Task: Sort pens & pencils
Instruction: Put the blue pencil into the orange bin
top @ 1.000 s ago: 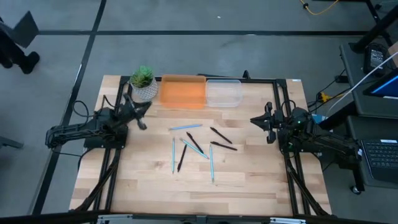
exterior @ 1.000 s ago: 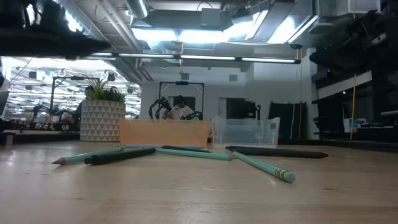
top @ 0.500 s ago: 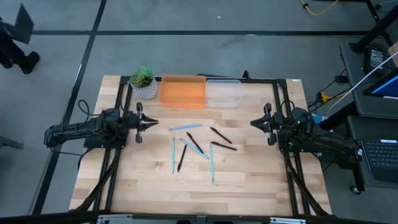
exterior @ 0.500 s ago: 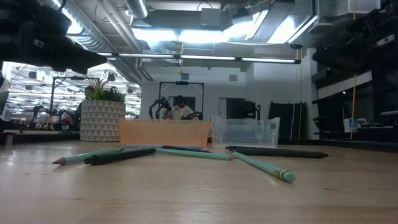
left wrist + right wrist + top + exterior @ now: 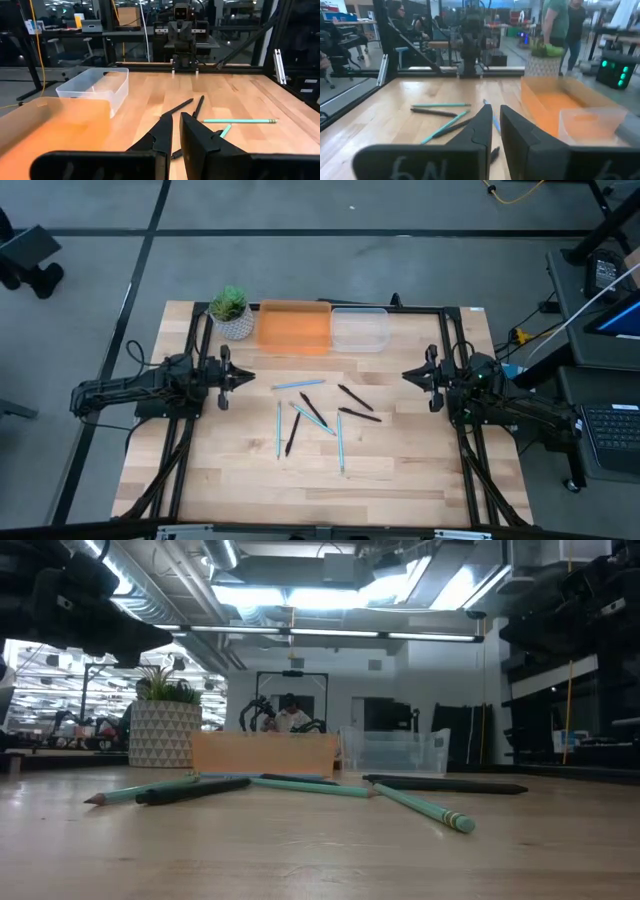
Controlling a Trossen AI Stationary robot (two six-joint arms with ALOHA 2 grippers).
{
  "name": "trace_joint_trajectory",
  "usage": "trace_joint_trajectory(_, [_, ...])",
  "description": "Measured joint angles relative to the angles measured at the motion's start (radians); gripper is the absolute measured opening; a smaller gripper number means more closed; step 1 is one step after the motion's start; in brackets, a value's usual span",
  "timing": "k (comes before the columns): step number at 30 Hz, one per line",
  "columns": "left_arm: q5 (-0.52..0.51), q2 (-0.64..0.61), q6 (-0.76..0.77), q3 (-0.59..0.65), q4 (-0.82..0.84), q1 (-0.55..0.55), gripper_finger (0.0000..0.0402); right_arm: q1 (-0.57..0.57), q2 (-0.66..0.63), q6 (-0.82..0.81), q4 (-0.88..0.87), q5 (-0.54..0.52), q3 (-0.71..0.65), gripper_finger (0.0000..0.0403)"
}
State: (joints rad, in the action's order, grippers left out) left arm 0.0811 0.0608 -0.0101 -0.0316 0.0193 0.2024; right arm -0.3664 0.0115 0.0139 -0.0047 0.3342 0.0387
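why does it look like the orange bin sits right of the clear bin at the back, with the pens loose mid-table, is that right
Not quite: the high view shows the orange bin left of the clear bin, beside the plant. The pens do lie loose mid-table.

Along the far edge of the wooden surface [image 5: 400, 480] sits a small potted plant [image 5: 230, 311], just beside it an orange bin [image 5: 294, 326], then a clear plastic bin [image 5: 360, 328] touching the orange one.

overhead, table-level, two facing wrist views
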Motion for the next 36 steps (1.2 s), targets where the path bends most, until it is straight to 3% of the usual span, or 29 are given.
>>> trace_joint_trajectory(5, [0.043,0.048,-0.068,-0.003,-0.237,0.0,0.0031,0.0,0.0,0.026,0.157,0.029,0.0,0.0039])
trace_joint_trajectory(11, [0.001,0.166,-0.07,-0.022,-0.305,0.0,0.0031,0.0,0.002,0.024,0.167,0.004,0.016,0.0039])
trace_joint_trajectory(15, [0.016,0.292,-0.096,-0.129,-0.339,0.0,0.0031,0.004,0.037,0.062,0.173,0.02,0.094,0.0039])
trace_joint_trajectory(20, [0.014,0.515,-0.156,-0.282,-0.319,0.0,0.0031,0.004,0.175,0.103,0.136,0.024,0.194,0.0039])
trace_joint_trajectory(24, [0.007,0.689,-0.202,-0.41,-0.22,0.006,0.0031,0.004,0.325,0.132,0.097,0.025,0.288,0.0039])
trace_joint_trajectory(32, [0.006,0.918,-0.218,-0.679,0.109,0.013,0.0031,0.004,0.575,0.205,-0.181,0.028,0.529,0.0039])
trace_joint_trajectory(36, [-0.043,1.019,-0.221,-0.764,0.257,0.013,0.0031,0.004,0.659,0.233,-0.311,0.027,0.626,0.0039])
